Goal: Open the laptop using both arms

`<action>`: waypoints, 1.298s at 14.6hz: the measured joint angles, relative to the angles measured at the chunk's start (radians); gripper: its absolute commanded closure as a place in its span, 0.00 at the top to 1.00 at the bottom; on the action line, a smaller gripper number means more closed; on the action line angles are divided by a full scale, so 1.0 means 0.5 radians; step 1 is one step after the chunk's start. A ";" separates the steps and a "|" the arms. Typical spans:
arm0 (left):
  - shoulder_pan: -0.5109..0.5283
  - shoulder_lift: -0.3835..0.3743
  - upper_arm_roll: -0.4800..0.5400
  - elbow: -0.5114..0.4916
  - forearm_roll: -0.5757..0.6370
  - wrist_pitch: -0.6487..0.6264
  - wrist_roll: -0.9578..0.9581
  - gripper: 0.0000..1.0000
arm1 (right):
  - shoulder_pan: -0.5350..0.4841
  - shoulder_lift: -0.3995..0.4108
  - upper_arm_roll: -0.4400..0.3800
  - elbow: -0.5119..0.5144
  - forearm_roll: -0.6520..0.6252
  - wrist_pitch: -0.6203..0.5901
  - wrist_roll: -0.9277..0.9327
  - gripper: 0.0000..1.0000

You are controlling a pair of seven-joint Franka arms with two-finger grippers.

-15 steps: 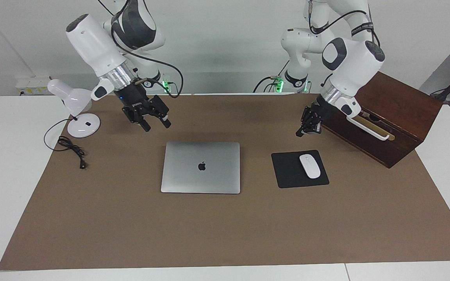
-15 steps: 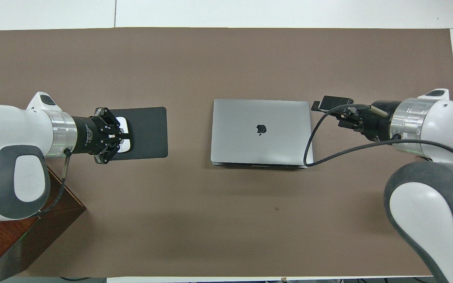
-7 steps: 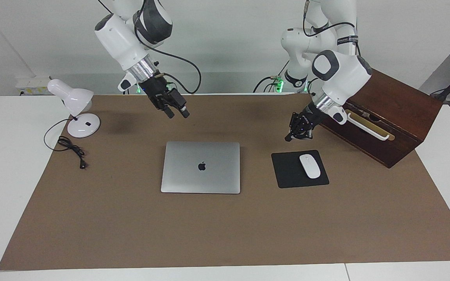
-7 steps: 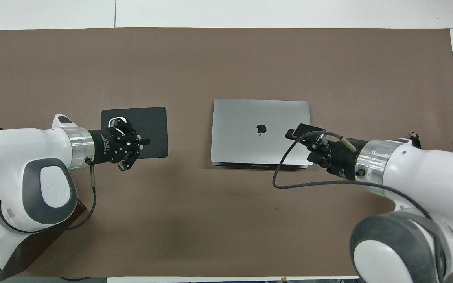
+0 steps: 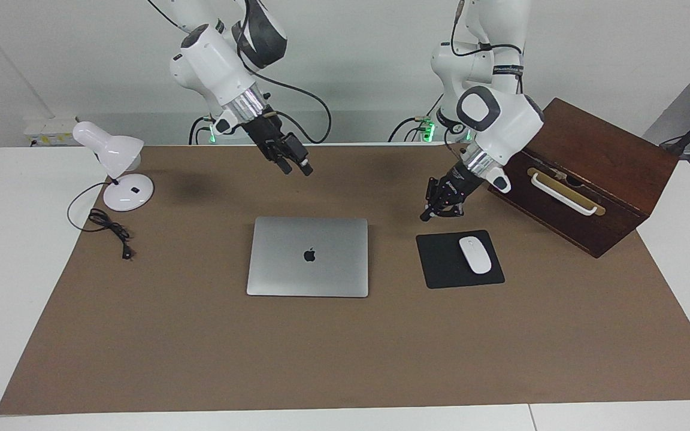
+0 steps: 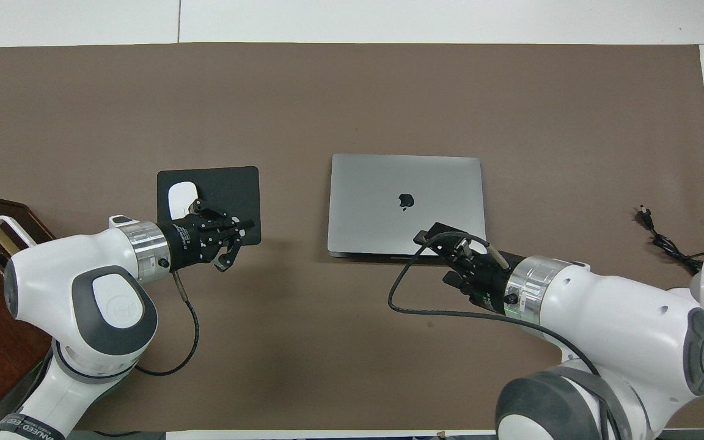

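We see the right gripper (image 5: 296, 165) hang in the air with its two fingers (image 5: 286, 167) parted and nothing between them, above the brown mat (image 5: 345, 353) between the laptop (image 5: 308, 256) and the mat's robot-side edge. In the overhead view this gripper (image 6: 434, 235) overlaps the laptop's (image 6: 406, 183) robot-side edge. The left gripper (image 5: 435, 209) hovers low above the robot-side corner of the mouse pad (image 5: 444, 263), touching nothing we can see; from overhead it (image 6: 239, 231) covers that corner of the pad (image 6: 230, 189), and we cannot tell how its fingers stand. The laptop lies shut and flat near the mat's middle, logo up. The mouse (image 5: 475, 254) rests on the pad, beside the laptop toward the left arm's end. A wooden box (image 5: 596, 179) stands at that end's robot-side corner. A lamp (image 5: 114, 164) and its cord (image 5: 108, 230) sit at the right arm's end.
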 measured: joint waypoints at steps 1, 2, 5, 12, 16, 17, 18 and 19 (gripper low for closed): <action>-0.024 0.029 0.001 -0.008 -0.066 0.029 0.010 0.00 | 0.000 0.000 -0.002 -0.034 0.000 0.045 -0.018 1.00; -0.072 0.064 0.000 -0.011 -0.168 0.071 0.054 0.00 | 0.001 0.000 -0.002 -0.075 0.000 0.124 -0.072 1.00; -0.278 0.190 -0.005 -0.010 -0.656 0.225 0.381 0.00 | 0.016 -0.001 -0.001 -0.181 0.000 0.308 -0.224 1.00; -0.444 0.397 -0.005 0.041 -1.338 0.278 0.889 0.00 | 0.049 -0.004 0.001 -0.223 0.000 0.512 -0.394 1.00; -0.530 0.454 -0.005 0.118 -1.437 0.278 0.902 0.00 | 0.092 0.009 0.004 -0.277 0.000 0.698 -0.407 1.00; -0.541 0.460 -0.005 0.130 -1.447 0.279 0.902 0.00 | 0.097 0.020 0.005 -0.288 0.000 0.744 -0.409 1.00; -0.544 0.463 -0.005 0.138 -1.452 0.279 0.902 0.00 | 0.104 0.036 0.005 -0.300 0.000 0.804 -0.413 1.00; -0.545 0.465 -0.006 0.146 -1.455 0.279 0.902 0.00 | 0.116 0.056 0.005 -0.320 0.000 0.875 -0.416 1.00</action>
